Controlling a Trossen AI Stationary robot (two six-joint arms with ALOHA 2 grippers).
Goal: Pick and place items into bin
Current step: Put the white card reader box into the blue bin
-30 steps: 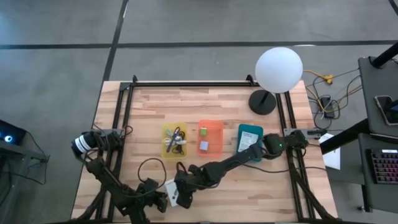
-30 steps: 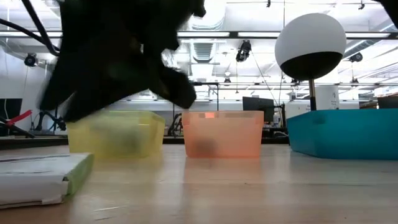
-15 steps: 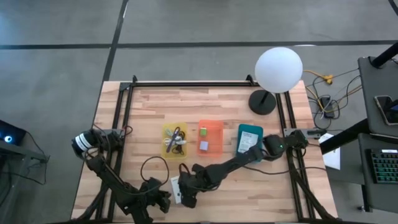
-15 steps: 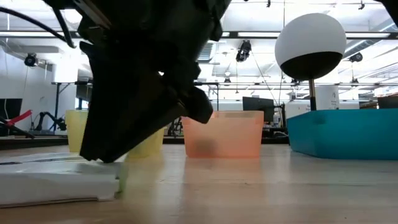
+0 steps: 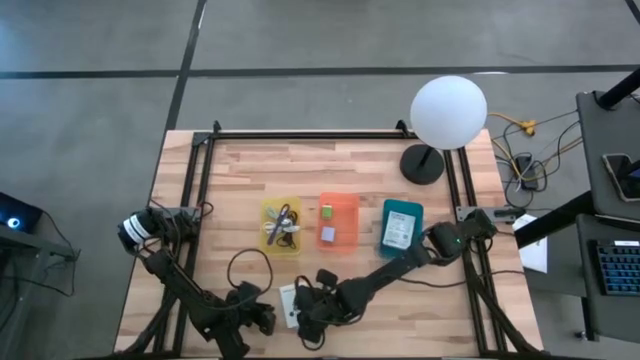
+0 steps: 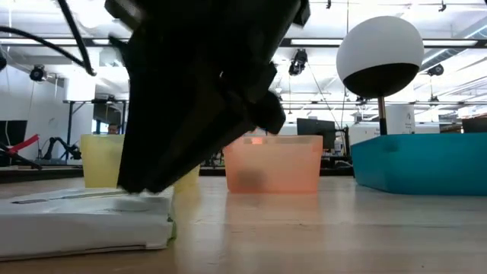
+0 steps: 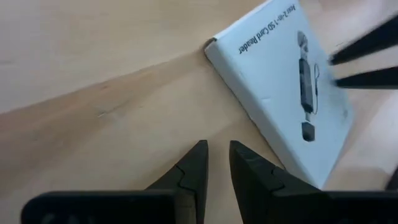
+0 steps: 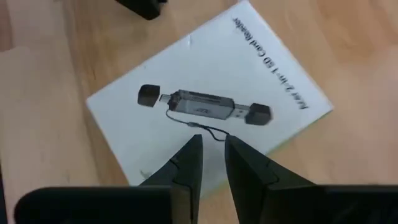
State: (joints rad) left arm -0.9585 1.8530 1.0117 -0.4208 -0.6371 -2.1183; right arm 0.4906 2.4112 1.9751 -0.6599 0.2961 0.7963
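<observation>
Moment of approach to a flat white box (image 8: 208,112) lying on the worktop (image 5: 240,170) near its front edge; the box bore a printed picture of a card reader and lay face up, one end seen in the left wrist view (image 7: 280,81). The right gripper (image 8: 213,152) hung directly above the box, fingers narrow, nearly closed, and holding nothing; in the high view it sat at the front centre of the worktop (image 5: 312,322), the box showing just beside it (image 5: 288,300). The left gripper (image 7: 214,158) waited close by on the other side of the box (image 5: 255,320), fingers likewise narrow and empty, pointed at bare wood just beside the box edge. Three bins stood mid-worktop, well apart from the box: a yellow bin (image 5: 281,226) holding a cable and small pieces, an orange bin (image 5: 339,221) holding a small green cube and a pale piece, and a teal bin (image 5: 401,226) holding another white box. A white globe lamp (image 5: 448,112) stood at the far right corner. Judged step: grasping the box; done well, the fingers would need to open wider than the box's short side, or catch a raised edge, since a flat box offers little purchase; which bin should receive it cannot be told.
</observation>
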